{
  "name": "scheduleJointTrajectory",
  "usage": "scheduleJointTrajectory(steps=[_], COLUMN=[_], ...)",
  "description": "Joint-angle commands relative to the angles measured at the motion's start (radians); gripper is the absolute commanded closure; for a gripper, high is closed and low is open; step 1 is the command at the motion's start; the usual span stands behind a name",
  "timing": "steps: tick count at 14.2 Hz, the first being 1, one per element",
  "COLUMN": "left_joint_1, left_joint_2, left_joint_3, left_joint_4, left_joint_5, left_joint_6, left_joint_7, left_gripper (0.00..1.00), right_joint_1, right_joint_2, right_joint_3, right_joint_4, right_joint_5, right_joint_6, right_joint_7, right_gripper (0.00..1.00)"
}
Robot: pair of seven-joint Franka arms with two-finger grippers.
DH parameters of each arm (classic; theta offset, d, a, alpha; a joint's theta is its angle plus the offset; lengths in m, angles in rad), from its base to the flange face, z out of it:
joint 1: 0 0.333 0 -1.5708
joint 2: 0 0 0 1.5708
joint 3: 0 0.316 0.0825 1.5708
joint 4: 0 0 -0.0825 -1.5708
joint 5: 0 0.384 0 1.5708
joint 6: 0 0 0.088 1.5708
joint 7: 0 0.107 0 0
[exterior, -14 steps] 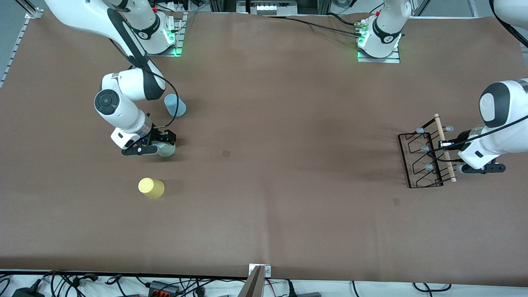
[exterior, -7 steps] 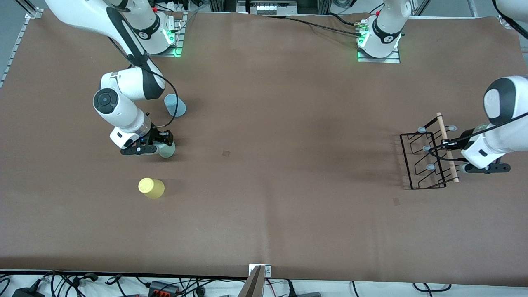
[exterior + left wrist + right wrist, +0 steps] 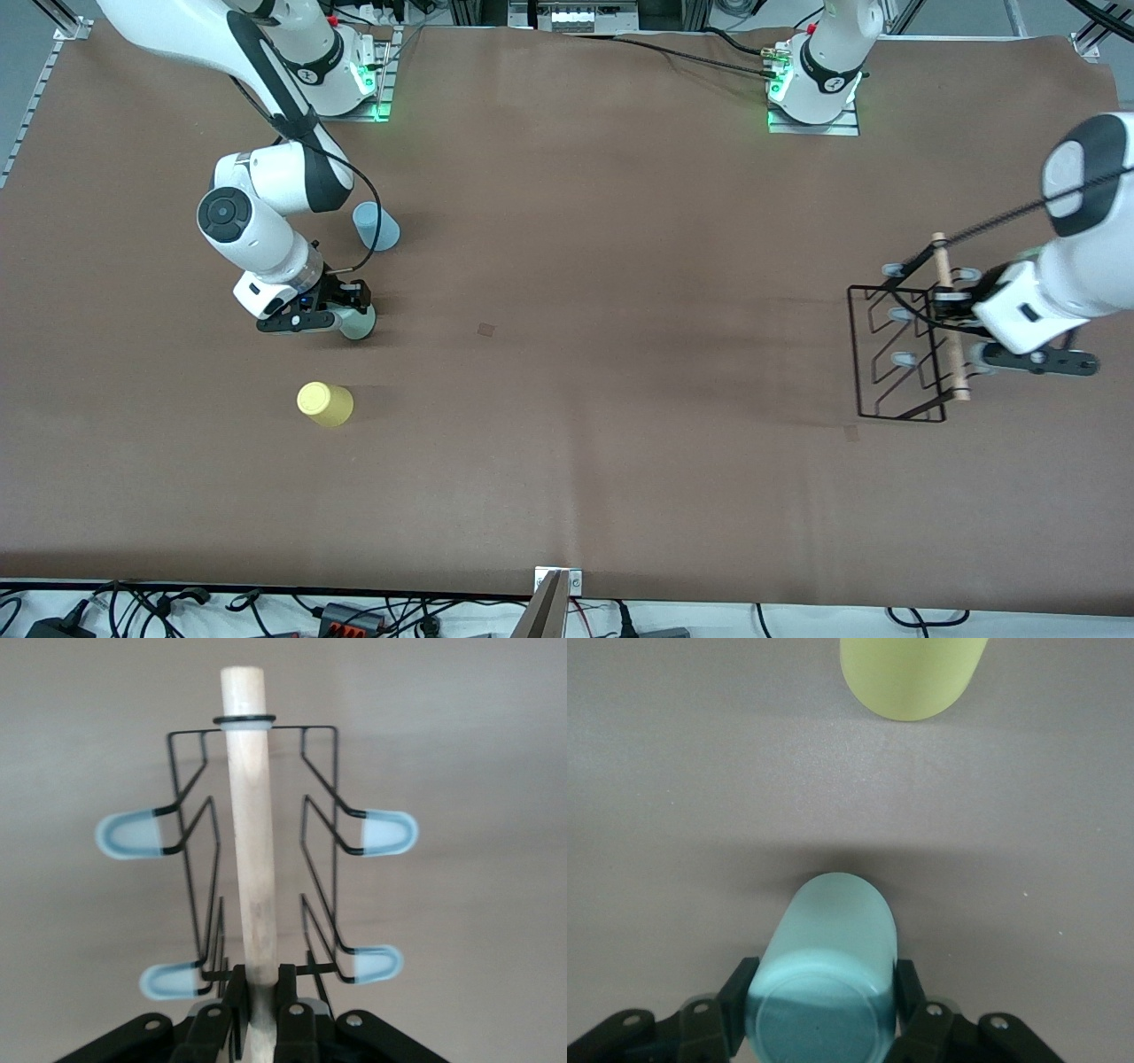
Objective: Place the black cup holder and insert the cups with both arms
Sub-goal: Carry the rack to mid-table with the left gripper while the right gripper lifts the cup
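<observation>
My left gripper is shut on the light wooden rod handle of the black cup holder. It holds the holder in the air over the left arm's end of the table, and its pale-blue prong tips stick out on both sides of the rod. My right gripper is low at the table with its fingers against both sides of the pale green cup. That cup lies between the light blue cup and the yellow cup, which is nearer the front camera.
The brown table cover spreads wide between the cups and the holder. The yellow cup also shows in the right wrist view, past the green cup. Both arm bases stand along the table's back edge.
The left gripper has lifted the cup holder off the table and tilted it. The right gripper has shifted slightly at the pale green cup, which has stayed in place.
</observation>
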Motion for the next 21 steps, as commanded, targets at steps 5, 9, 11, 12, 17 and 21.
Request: scheduleJointTrajectory(steps=[5, 9, 11, 12, 17, 21], left_joint_1=[-0.129, -0.3, -0.372, -0.399, -0.524, -0.552], left_joint_2=[0.038, 0.096, 0.133, 0.149, 0.238, 0.278], left_joint_3=[-0.154, -0.152, -0.152, -0.152, -0.152, -0.154], left_joint_4=[0.032, 0.032, 0.032, 0.032, 0.032, 0.032], left_joint_5=[-0.063, -0.048, -0.048, -0.049, -0.054, -0.051], left_joint_6=[0.021, 0.116, 0.161, 0.181, 0.284, 0.345], left_joint_7=[-0.278, -0.451, -0.53, -0.559, -0.671, -0.751], left_gripper=[0.96, 0.95, 0.95, 0.95, 0.96, 0.96], right_joint_1=[-0.006, -0.003, 0.0, -0.003, -0.004, -0.006], right_joint_2=[-0.175, -0.2, -0.213, -0.21, -0.203, -0.197], right_joint_3=[-0.011, -0.007, -0.004, -0.004, -0.006, -0.006], right_joint_4=[0.156, 0.297, 0.313, 0.313, 0.313, 0.31], right_joint_5=[-0.011, -0.025, -0.025, -0.025, -0.025, -0.025], right_joint_6=[-0.38, -0.616, -0.641, -0.638, -0.641, -0.644], right_joint_7=[-0.015, -0.013, -0.014, -0.017, -0.073, -0.083], right_gripper=[1.0, 1.0, 1.0, 1.0, 1.0, 1.0])
